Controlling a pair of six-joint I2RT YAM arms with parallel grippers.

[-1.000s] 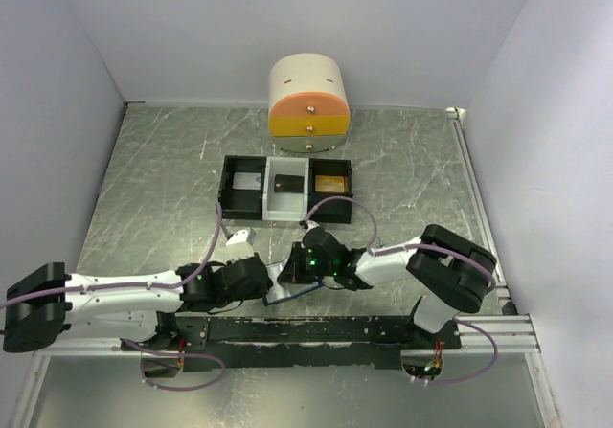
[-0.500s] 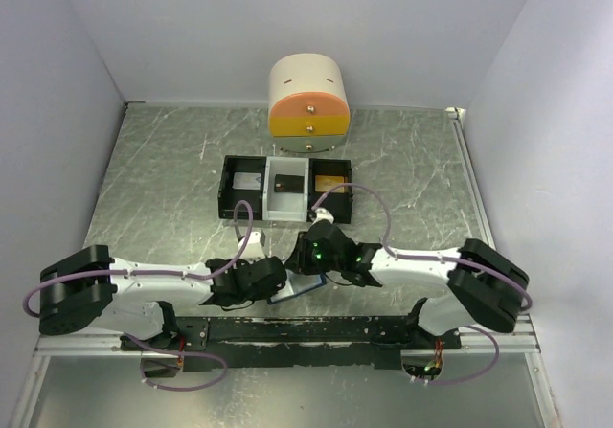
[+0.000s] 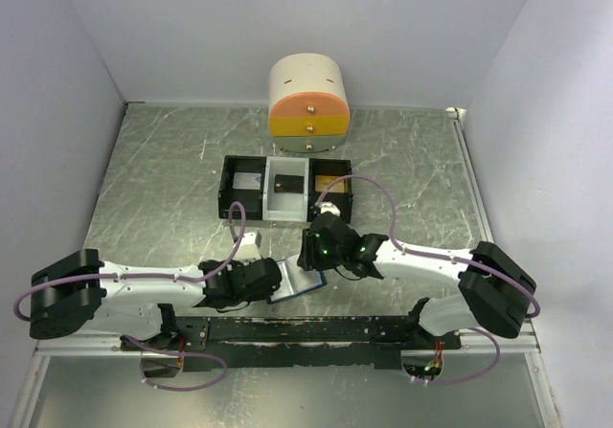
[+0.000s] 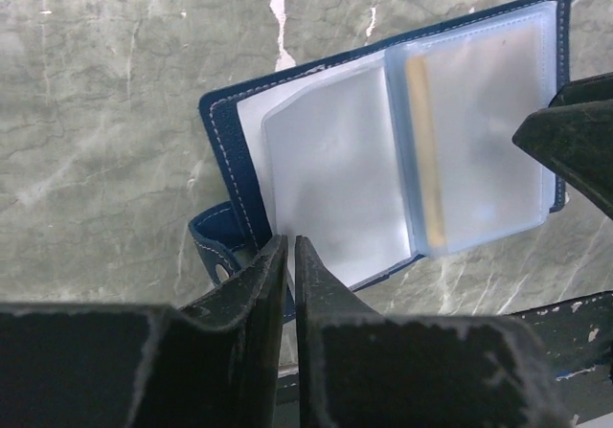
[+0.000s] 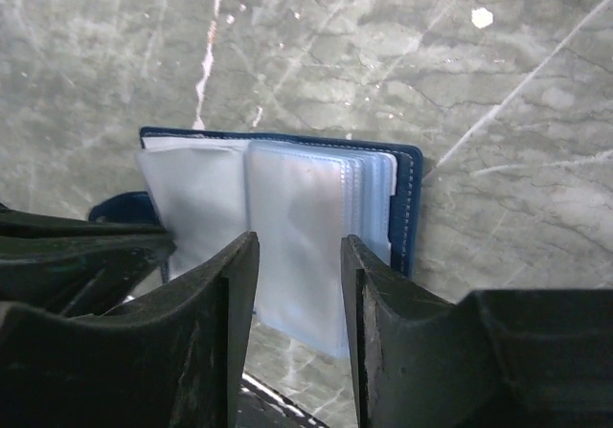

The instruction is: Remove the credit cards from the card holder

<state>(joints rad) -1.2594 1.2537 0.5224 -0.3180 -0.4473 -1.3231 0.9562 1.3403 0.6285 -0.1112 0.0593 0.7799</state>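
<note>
The card holder (image 3: 293,282) lies open near the table's front edge, between my two grippers. In the left wrist view the card holder (image 4: 326,160) shows a dark blue cover and clear pocket sleeves. A tan strip shows on the right sleeves. My left gripper (image 4: 290,246) is shut on the holder's near left edge, beside the clasp tab (image 4: 213,246). My right gripper (image 5: 299,239) is opening at the stacked sleeves of the card holder (image 5: 297,198), with the sleeves between its fingers.
A black-and-white three-compartment tray (image 3: 226,191) sits behind the grippers, with a tan-gold card (image 3: 330,181) in its right compartment. A round cream-and-orange drawer unit (image 3: 308,107) stands at the back. The black rail (image 3: 306,330) runs along the front edge.
My right gripper has opened and shifted slightly back and right over the holder. The left arm has moved slightly lower, and the holder's open sleeves now show between the grippers.
</note>
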